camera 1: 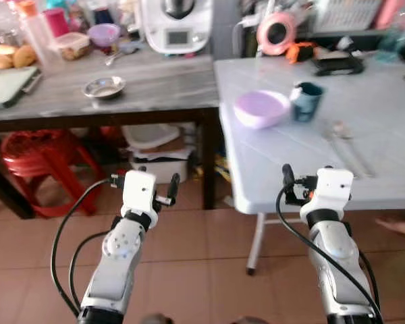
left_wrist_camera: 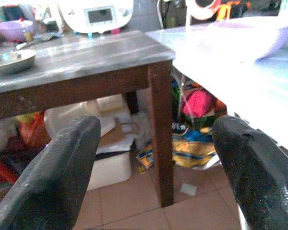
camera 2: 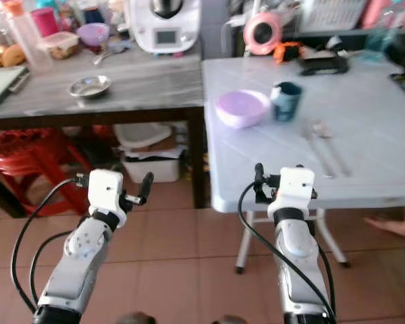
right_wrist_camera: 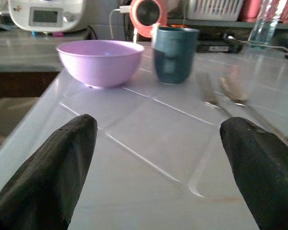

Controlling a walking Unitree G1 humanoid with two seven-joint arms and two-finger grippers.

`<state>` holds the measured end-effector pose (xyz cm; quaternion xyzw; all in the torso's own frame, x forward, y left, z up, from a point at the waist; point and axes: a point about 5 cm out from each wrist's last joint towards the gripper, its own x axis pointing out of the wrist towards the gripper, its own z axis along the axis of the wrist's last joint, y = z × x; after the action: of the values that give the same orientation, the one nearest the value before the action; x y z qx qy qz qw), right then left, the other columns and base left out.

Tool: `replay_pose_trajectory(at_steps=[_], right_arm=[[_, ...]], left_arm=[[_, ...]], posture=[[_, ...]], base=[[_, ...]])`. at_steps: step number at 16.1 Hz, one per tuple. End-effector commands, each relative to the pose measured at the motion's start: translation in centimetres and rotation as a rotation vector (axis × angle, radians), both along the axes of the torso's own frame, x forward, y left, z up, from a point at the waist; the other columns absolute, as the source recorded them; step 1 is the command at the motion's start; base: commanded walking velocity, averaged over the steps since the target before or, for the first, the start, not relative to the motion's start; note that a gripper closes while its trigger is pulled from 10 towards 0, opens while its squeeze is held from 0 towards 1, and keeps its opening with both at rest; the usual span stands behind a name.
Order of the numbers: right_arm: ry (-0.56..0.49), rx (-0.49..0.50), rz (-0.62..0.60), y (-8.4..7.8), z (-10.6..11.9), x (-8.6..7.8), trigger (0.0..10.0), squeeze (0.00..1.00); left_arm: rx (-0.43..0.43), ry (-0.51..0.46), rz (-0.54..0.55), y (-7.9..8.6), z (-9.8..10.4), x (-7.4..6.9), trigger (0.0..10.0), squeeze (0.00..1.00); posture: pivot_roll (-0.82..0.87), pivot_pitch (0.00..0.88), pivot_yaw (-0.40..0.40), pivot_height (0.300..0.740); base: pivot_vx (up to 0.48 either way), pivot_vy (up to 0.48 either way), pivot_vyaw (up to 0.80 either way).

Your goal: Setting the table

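**A:** Since we're standing this close, the first worry is the white table (camera 1: 391,192) edge right in front of our right gripper (right_wrist_camera: 156,167). Fingers are spread wide with nothing in them, and the near rim sits just ahead, so pushing forward too low would ram it, and that table looks light enough to scoot.

**B:** Yeah, and our left gripper (left_wrist_camera: 153,167) is also spread and empty, hanging over the floor (camera 1: 209,250) facing the dark table's leg (left_wrist_camera: 161,134). Swing inward and we clip the leg or the white corner.

**A:** Next out, the fork (right_wrist_camera: 209,91) and spoon (right_wrist_camera: 235,88) lie side by side on the right part of the top. They're flat, so we'd guess a sloppy reach just skates them off the side.

**B:** Beyond those, the bowl (camera 1: 262,108) and cup (camera 1: 307,100) stand nearly touching. Nudge one and the other goes too.

**A:** Open room? Bare tabletop between us and the bowl, plus tile under the left arm. There's someone's foot (camera 1: 399,226) low on the right, so we keep the right elbow in.

**B:** Far end's cluttered: the dark table's got a steel dish (camera 1: 104,86) and a mixer (camera 1: 177,23).
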<state>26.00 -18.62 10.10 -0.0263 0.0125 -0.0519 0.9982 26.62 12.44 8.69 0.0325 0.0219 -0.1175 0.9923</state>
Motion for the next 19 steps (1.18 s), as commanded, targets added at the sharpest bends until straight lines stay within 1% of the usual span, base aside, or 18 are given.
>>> replay_pose_trajectory(at_steps=[1,4,5,7,10,12,15,18,19], right_arm=[[-0.021,0.01,0.034,0.9,0.5,0.1,10.0,0.0],[-0.025,0.01,0.057,1.2,0.5,0.1,10.0,0.0],[-0.023,0.002,0.057,1.2,0.4,0.2,10.0,0.0],[-0.025,0.004,0.054,1.2,0.5,0.3,10.0,0.0],[-0.035,-0.01,0.067,1.3,0.6,0.4,10.0,0.0],[-0.039,-0.01,0.065,1.3,0.7,0.4,10.0,0.0],[-0.042,-0.013,0.082,1.2,0.8,0.3,10.0,0.0],[-0.019,-0.027,0.083,0.8,0.3,-0.2,10.0,0.0],[-0.007,-0.022,0.074,0.8,0.0,-0.3,10.0,0.0]], left_arm=[[0.029,-0.001,0.033,0.9,0.0,0.1,10.0,0.0],[0.033,0.01,0.063,1.2,-0.3,0.1,10.0,0.0],[0.027,0.024,0.064,1.2,-0.6,0.0,10.0,0.0],[0.005,0.005,0.04,0.8,-0.3,0.0,10.0,0.0],[-0.039,-0.007,0.019,0.6,0.0,0.2,10.0,0.0],[-0.044,-0.011,0.0,0.4,0.1,0.2,10.0,0.0],[-0.062,-0.009,-0.015,0.3,0.0,0.0,10.0,0.0],[-0.069,-0.006,-0.014,0.1,-0.2,-0.2,10.0,0.0],[-0.072,-0.003,-0.013,0.1,-0.3,-0.2,10.0,0.0]], posture=[[-0.05,0.0,0.041,0.74],[-0.05,0.0,0.044,0.74],[-0.05,0.0,0.044,0.74],[-0.06,0.0,0.043,0.74],[-0.07,0.0,0.042,0.74],[-0.07,0.0,0.042,0.74],[-0.07,0.0,0.037,0.74],[-0.06,0.0,0.002,0.74],[-0.05,0.0,0.014,0.74]], base=[[0.0,-0.364,0.0],[0.0,-0.368,0.0],[0.0,-0.311,0.41],[0.0,0.0,0.21],[0.0,0.0,0.0],[0.0,0.0,0.0],[0.3,0.0,0.0],[0.315,0.0,0.0],[0.311,0.0,0.0]])
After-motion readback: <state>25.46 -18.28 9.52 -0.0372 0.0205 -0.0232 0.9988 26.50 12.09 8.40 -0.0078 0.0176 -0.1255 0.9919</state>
